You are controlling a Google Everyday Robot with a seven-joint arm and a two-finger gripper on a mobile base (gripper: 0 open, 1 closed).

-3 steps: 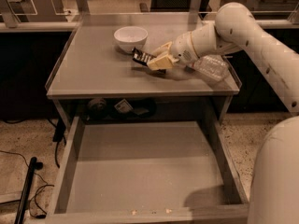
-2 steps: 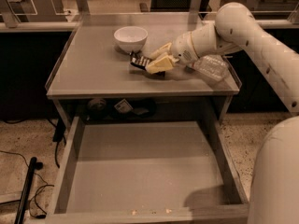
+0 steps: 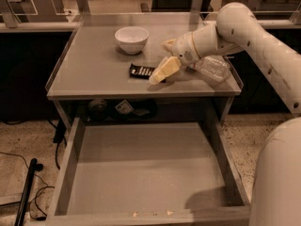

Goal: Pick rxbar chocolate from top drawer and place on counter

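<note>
The right end of the rxbar chocolate (image 3: 141, 71), lying flat on the counter (image 3: 89, 65), is hidden behind one pale finger (image 3: 164, 69) of the gripper (image 3: 158, 61), whose fingers stand spread apart, holding nothing. Objects in the shadow under the counter are hard to make out. The top drawer (image 3: 141, 173) stands pulled out, showing its bare floor, while the white arm (image 3: 244, 29) reaches in from the right over a clear plastic bottle (image 3: 214, 68), near a white bowl (image 3: 131, 39).
</note>
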